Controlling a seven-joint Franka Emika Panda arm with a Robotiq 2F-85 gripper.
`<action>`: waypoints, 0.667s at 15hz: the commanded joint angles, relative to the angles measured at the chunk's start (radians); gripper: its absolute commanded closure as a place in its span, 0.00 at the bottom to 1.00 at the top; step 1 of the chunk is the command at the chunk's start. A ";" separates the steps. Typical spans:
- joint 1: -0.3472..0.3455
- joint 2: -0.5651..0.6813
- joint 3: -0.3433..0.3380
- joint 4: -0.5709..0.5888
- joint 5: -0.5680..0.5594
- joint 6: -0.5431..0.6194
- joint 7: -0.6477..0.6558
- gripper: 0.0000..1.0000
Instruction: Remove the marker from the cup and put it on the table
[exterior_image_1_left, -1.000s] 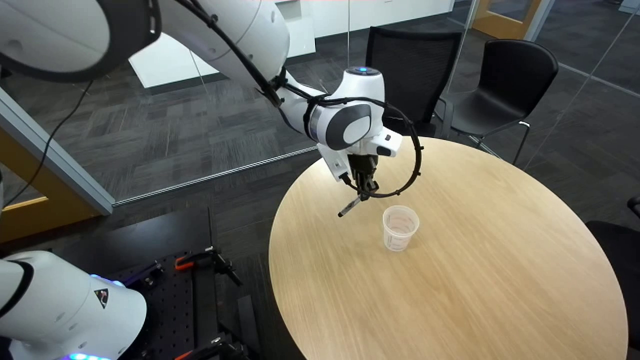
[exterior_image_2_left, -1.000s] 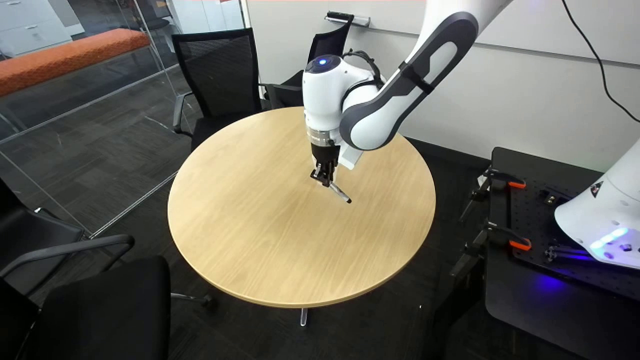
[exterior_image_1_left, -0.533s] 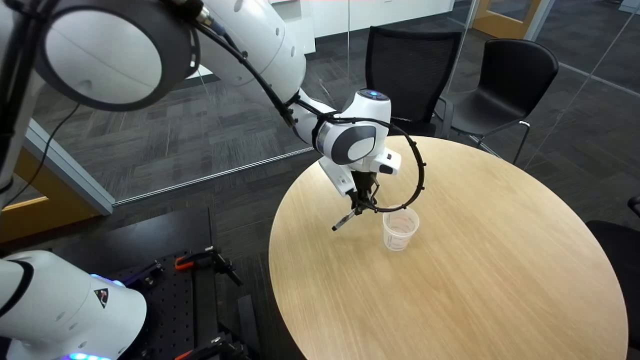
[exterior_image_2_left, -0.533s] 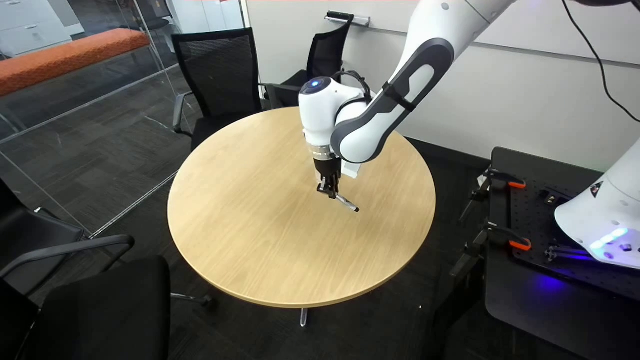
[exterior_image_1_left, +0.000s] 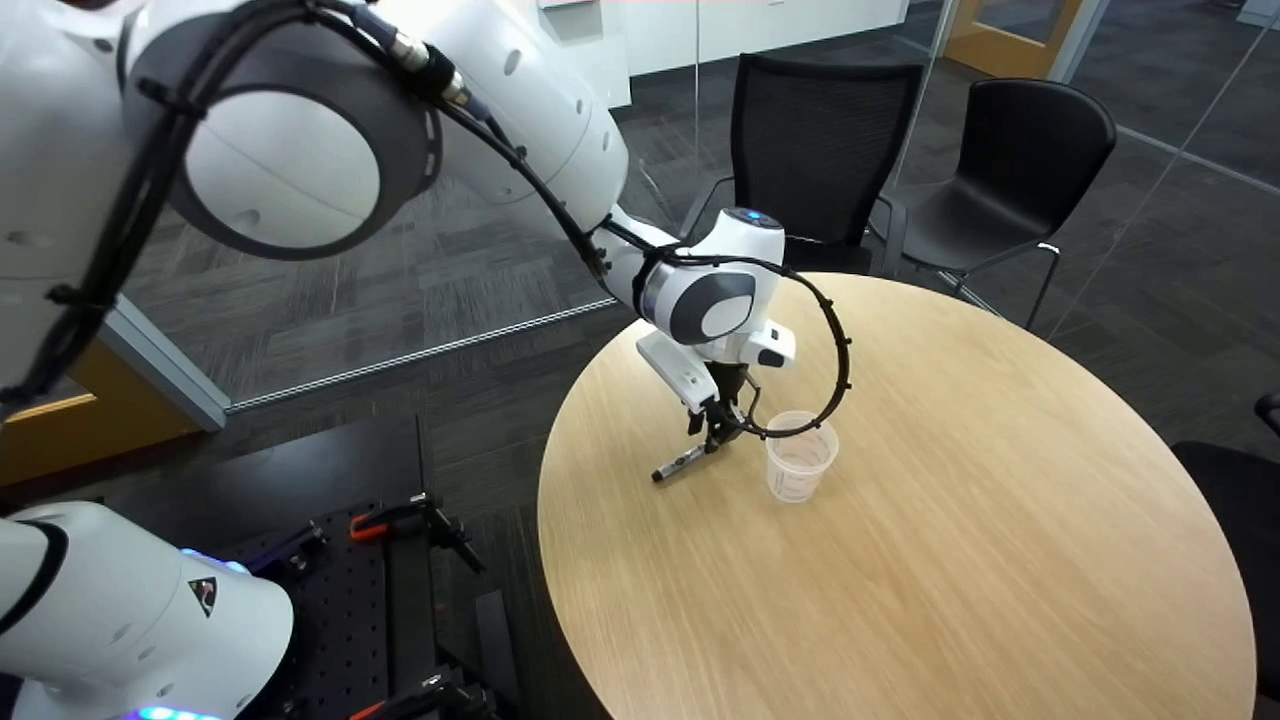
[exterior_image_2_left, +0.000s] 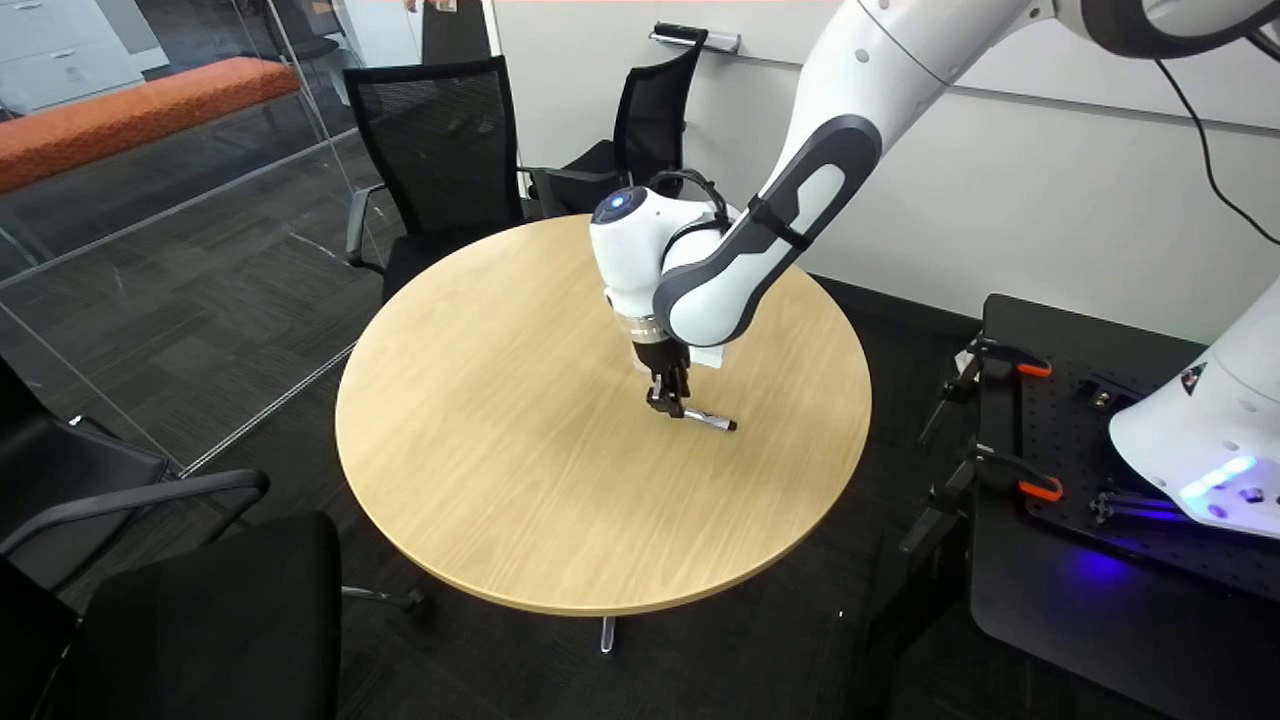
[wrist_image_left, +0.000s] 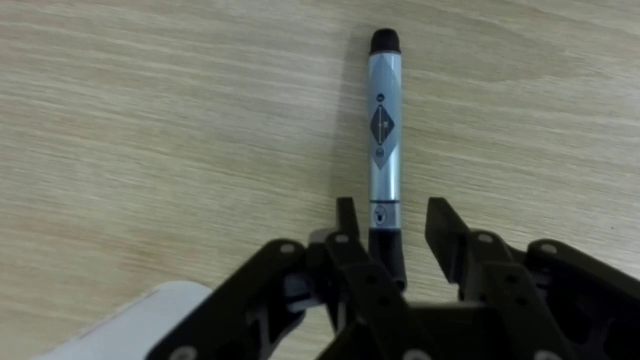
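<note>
The jointed black fingers (wrist_image_left: 450, 242) of the dark gripper (wrist_image_left: 391, 207) are spread on either side of the slim silver-and-black marker (wrist_image_left: 385, 130), apparently so that it can be released where it lies on the round pale-wood table (exterior_image_1_left: 900, 580). The upright translucent white plastic cup (exterior_image_1_left: 798, 465) is stood near, presumably out of the way.

Bare wood on the round table (exterior_image_1_left: 1010, 510) stretches from the white cup (exterior_image_1_left: 800, 465) to the edge farthest from the robot's base (exterior_image_1_left: 170, 610), and from the marker (wrist_image_left: 385, 140) to the edge nearest it. The cup stands just beside the gripper (wrist_image_left: 391, 212), blocking that side; a black cable loop (exterior_image_1_left: 843, 350) crosses in front of its rim. At the spread fingertips (wrist_image_left: 442, 225), a gap shows on either side of the marker.
</note>
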 joint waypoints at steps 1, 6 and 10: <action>0.022 0.015 -0.017 0.046 0.000 -0.050 -0.026 0.25; 0.055 -0.047 -0.037 -0.012 -0.025 0.000 0.005 0.00; 0.068 -0.127 -0.045 -0.075 -0.042 0.051 0.014 0.00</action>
